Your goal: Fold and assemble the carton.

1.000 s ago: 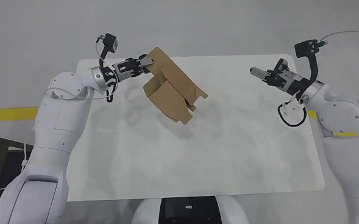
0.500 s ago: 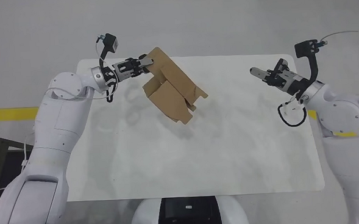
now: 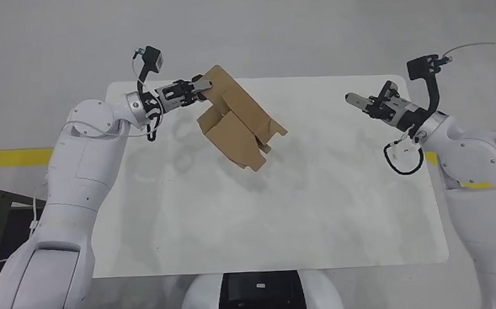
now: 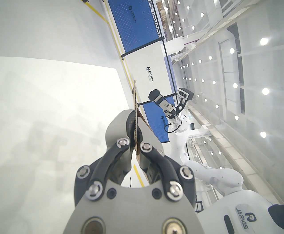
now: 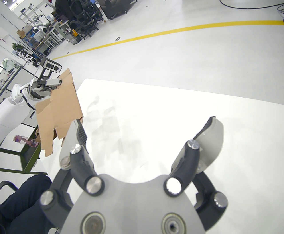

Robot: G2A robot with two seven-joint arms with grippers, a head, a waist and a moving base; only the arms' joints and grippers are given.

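Cardboard, brown and partly unfolded, makes up the carton [image 3: 240, 125], which hangs in the air over the far left part of the white tabletop [image 3: 318, 210], with its shadow on the surface beside it. The left gripper [image 3: 202, 86] holds it by one upper corner, its jaws pinching a single panel edge; in the left wrist view the corrugated edge of the carton [image 4: 144, 124] runs straight out from between the closed pads of that gripper [image 4: 134, 124]. From the right wrist view the carton [image 5: 60, 106] shows as a broad flat panel tilted from the vertical, with several loose flaps pointing down towards the tabletop [image 5: 155, 106]; whether the lowest flap touches the surface cannot be told. The right gripper [image 3: 352, 101] sits well apart from the carton, above the far right corner of the tabletop, pointing towards it. Its jaws are spread wide with nothing between them, as its own wrist view [image 5: 144, 121] shows. A yellow line [image 5: 177, 31] curves across the floor beyond.
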